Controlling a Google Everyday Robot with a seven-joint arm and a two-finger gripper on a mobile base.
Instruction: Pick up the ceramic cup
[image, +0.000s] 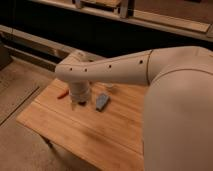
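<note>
- Step in hand, as judged: approach to the ceramic cup (109, 87); no grasp made yet.
- Cup location: centre of frame, on the wooden table (65, 127), tucked just under the lower edge of the white arm (110, 67). Only a small pale patch on show, the rest hidden by the arm.
- Gripper (76, 104) location: left of centre, pointing down from the wrist, well above the table top. Flanked by a red item (62, 94) on its left and a grey-blue flat object (102, 101) on its right.
- Cup relative to gripper: right and slightly up in frame, beyond the grey-blue object; apart, not touching.
- Gripper state: jaws part open, nothing seen between them, nothing held (fingertips largely masked by the wrist; no contact with the table).
- Recommended approach: stay clear of the table and carry right and up in frame, passing above the grey-blue object without brushing it.
- Recommended grasp: centre over the cup, keep the wrist vertical, descend with one finger on each side, and close only with the cup wall squarely between the fingers.
- Risk, as judged: small smooth cup, likely to tip or skid under an off-centre pinch.
</note>
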